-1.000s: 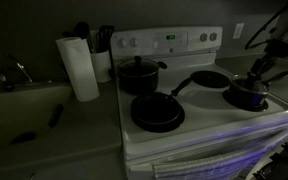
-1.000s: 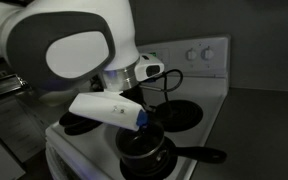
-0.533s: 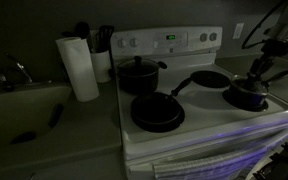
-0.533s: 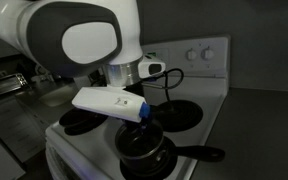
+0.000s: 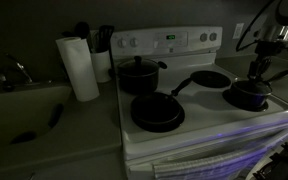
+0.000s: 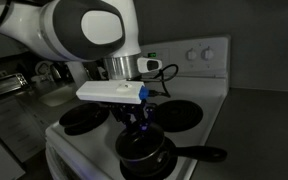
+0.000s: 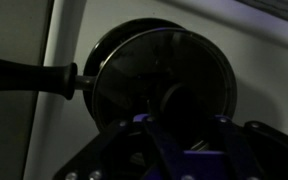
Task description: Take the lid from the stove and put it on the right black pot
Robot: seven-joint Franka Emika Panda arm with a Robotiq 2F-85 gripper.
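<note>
Gripper (image 6: 140, 120): fingers partly closed, gripping the lid's knob | Lid (image 7: 149, 70): seated on right black pot (image 6: 156, 168), handle (image 7: 29, 74) pointing left in wrist view | Stove (image 5: 214, 122): pot on front burner

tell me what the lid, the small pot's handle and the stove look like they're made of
The lid: probably glass with a thin metal rim. It is glossy and the dark pot seems to show through, though the dim light leaves this open. The pot's handle: matte black, likely plastic, with no shine. The stove: white glossy enamelled metal, judging by its smooth, even sheen.
</note>
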